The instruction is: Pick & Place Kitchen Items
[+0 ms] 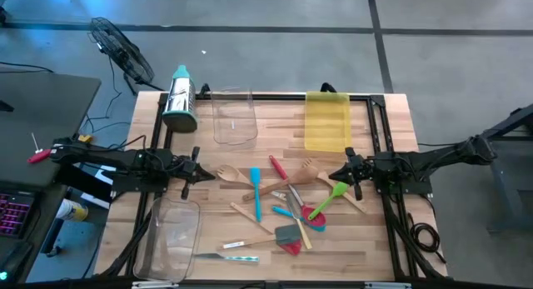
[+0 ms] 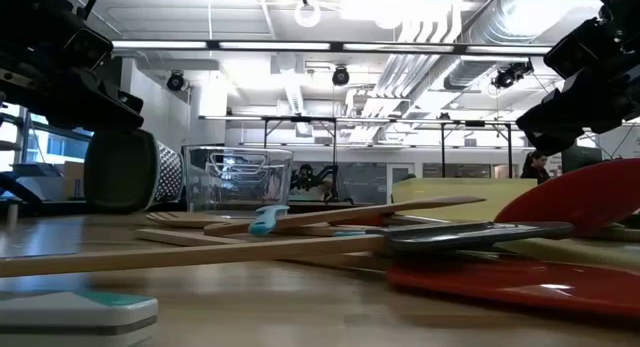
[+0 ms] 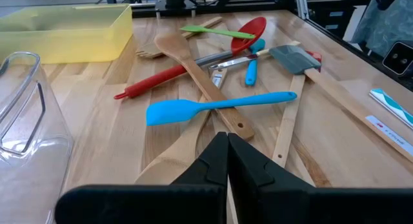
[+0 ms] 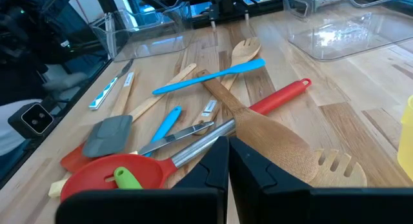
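The fingers of the left gripper were seen pressed together with nothing between them, and those of the right gripper were closed and empty likewise. On the high view's clock face, the left gripper was placed at about nine o'clock of the table and the right at about three, each pointing inward at the utensils. These were scattered in a loose, overlapping heap between the two grippers, from the table's centre toward five o'clock: a blue spatula was laid across a wooden spoon, with a red spatula, a grey spatula, a red spoon and a slim knife close by.

The surface was made of pale wooden planks edged by a black frame. A yellow bin was set at one o'clock, a clear bin at eleven, a second clear bin at seven, and a grater lay on its side at ten. Around the table a grey floor and a fan were seen; beyond it, white ceiling ducts and strip lights.
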`<state>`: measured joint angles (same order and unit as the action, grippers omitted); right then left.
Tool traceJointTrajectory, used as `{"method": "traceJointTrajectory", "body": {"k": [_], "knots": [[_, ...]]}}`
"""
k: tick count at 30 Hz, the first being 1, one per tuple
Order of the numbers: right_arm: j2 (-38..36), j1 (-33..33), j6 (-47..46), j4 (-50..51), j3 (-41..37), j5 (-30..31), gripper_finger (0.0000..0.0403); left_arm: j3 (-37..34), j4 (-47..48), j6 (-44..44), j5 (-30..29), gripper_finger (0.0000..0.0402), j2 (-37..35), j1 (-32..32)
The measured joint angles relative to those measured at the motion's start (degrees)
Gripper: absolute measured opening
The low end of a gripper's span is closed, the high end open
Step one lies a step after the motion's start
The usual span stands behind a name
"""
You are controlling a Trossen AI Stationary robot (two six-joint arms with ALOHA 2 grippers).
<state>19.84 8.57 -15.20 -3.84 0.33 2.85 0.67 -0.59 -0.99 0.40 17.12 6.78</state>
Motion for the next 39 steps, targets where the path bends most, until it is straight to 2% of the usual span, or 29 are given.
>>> {"method": "traceJointTrajectory", "body": {"k": [27,33,36,39], "knots": [[-0.02,0.00,0.02,0.00,0.00,0.00,0.0003,0.00,0.00,-1.60,-0.14,0.0000,-0.01,-0.02],[-0.01,-0.01,13.67,0.13,0.01,1.51,0.0003,0.00,0.01,-1.62,-0.13,0.0000,0.00,-0.02],[0.00,-0.01,15.54,-0.53,0.01,2.45,0.0003,0.00,-0.01,-1.13,-0.11,0.0000,0.00,-0.01],[-0.02,-0.01,15.19,-2.67,0.01,3.86,0.0003,0.00,-0.30,8.81,-0.09,0.0000,0.00,0.01]]}}
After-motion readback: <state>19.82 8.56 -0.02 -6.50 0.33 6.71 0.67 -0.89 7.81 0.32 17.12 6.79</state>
